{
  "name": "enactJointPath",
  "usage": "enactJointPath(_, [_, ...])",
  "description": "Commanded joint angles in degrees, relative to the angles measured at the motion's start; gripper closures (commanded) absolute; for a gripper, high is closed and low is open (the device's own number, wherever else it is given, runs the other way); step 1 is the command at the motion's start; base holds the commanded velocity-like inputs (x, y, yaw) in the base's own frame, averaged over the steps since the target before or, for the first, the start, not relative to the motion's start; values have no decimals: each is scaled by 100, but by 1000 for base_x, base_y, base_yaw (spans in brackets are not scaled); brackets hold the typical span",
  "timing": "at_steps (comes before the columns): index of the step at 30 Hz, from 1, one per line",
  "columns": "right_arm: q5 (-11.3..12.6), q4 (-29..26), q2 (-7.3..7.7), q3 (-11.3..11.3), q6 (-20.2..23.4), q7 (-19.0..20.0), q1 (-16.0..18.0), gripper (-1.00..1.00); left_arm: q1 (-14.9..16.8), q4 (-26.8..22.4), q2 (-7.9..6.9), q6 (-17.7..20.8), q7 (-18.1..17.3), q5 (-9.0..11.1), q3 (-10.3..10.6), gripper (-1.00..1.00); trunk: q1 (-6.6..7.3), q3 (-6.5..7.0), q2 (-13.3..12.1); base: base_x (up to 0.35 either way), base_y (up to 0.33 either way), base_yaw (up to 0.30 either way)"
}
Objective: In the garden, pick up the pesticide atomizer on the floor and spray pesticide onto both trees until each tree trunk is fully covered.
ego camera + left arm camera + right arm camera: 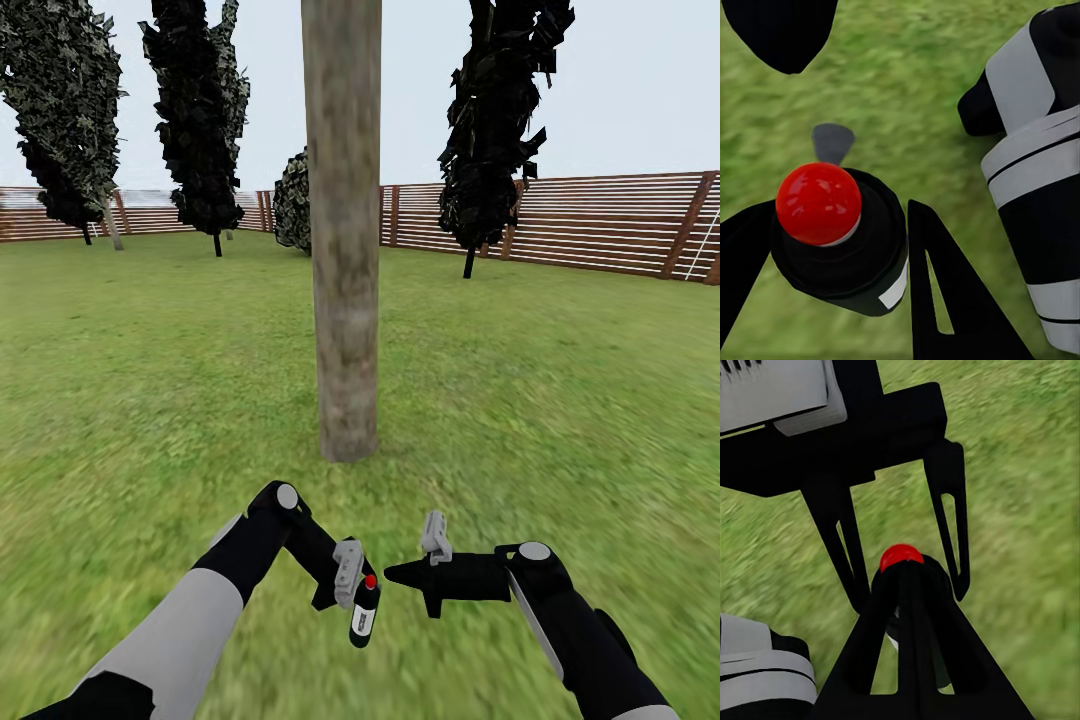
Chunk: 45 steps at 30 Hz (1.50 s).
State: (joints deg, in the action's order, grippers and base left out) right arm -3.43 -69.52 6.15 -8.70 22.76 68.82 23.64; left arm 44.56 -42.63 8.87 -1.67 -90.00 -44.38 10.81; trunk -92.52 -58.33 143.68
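A thick grey-brown mottled tree trunk (345, 250) rises from the grass straight ahead, a short way beyond my hands. My left gripper (352, 598) is shut on the pesticide atomizer (364, 612), a small dark bottle with a red spot on top. In the left wrist view the atomizer (836, 240) sits between the two dark fingers (937, 300). My right gripper (392, 575) points left at it with its fingers together. In the right wrist view the right gripper's (904, 585) tip meets the atomizer's red top (900, 555).
Green lawn (560, 400) spreads on all sides. Dark narrow cypress-like trees (500, 110) stand at the back left and back right. A brown slat fence (600, 220) closes the far side. A dark bush (293, 200) is behind the trunk.
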Motion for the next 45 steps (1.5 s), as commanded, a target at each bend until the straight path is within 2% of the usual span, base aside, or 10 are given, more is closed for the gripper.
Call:
enactJointPath(1, [0,0,0,0,0,0,0,100,0,0,0,0,0,0,-2,100,0,0,0,0,0,0])
enactJointPath(36, [0,4,0,0,0,0,0,100,0,-9,47,8,0,9,-2,100,0,0,0,0,0,0])
enactJointPath(39, [0,7,-2,0,0,0,0,100,0,-9,47,8,0,86,-3,100,0,0,0,0,0,0])
enactJointPath(42, [0,8,-3,0,0,0,0,100,2,-9,47,8,0,247,0,100,0,0,0,0,0,0])
enactJointPath(45, [0,9,-1,0,0,0,0,100,0,-9,45,8,0,279,0,100,0,0,0,0,0,0])
